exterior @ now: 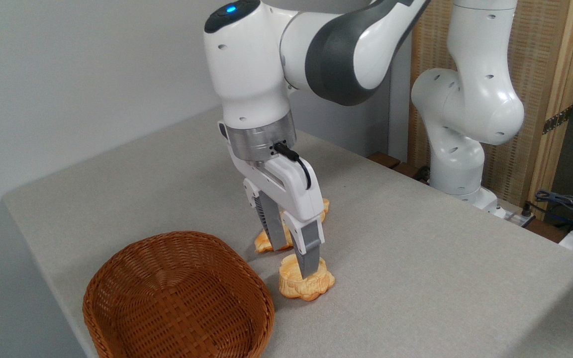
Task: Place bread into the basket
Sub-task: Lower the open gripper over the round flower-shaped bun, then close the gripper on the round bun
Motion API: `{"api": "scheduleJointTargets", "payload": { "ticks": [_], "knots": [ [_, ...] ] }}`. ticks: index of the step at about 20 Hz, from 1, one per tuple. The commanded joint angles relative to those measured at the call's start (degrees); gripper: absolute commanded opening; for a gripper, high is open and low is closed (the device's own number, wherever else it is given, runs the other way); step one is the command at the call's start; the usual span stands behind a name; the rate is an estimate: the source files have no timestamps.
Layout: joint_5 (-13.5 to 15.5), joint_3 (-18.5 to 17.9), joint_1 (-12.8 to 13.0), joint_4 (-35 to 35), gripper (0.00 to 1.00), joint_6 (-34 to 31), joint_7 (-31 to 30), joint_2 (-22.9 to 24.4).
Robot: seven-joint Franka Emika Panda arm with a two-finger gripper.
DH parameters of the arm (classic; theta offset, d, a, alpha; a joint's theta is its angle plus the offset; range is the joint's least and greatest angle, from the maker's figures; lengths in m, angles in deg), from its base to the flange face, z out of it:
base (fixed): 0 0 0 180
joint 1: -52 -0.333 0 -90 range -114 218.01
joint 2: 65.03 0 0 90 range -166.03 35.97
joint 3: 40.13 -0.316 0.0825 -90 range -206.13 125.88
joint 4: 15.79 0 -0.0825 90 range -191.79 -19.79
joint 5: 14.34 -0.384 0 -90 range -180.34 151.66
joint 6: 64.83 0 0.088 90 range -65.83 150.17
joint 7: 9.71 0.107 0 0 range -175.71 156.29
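The bread (300,287), a small thick golden bun with a lumpy edge, lies on the grey table just right of the basket. My gripper (295,262) is open and low over the bun. Its near finger (311,256) overlaps the bun's top and its far finger (277,231) ends just behind the bun's left side. I cannot tell whether either finger touches it. The brown wicker basket (117,261) stands at the front left with nothing in it, a short gap from the bun.
A longer flat braided bread (262,242) lies behind the gripper, mostly hidden by it. The arm's white base (458,169) stands at the table's right rear, with cables (562,201) beyond. The table's left and front edges are close to the basket.
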Motion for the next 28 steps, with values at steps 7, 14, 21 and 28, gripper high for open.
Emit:
{"api": "scheduleJointTargets", "payload": {
  "ticks": [7, 14, 21, 28],
  "knots": [
    [-0.9, -0.5, 0.6, -2.5, 1.00, 2.7, 1.1, -1.1],
    [-0.9, -0.5, 0.9, -2.5, 1.00, 2.9, 1.1, -1.8],
    [-0.9, -0.5, 0.9, -2.5, 0.55, 2.8, 1.1, -1.9],
    [-0.9, -0.5, 0.9, -2.4, 0.56, 2.8, 1.1, -1.9]
  ]
}}
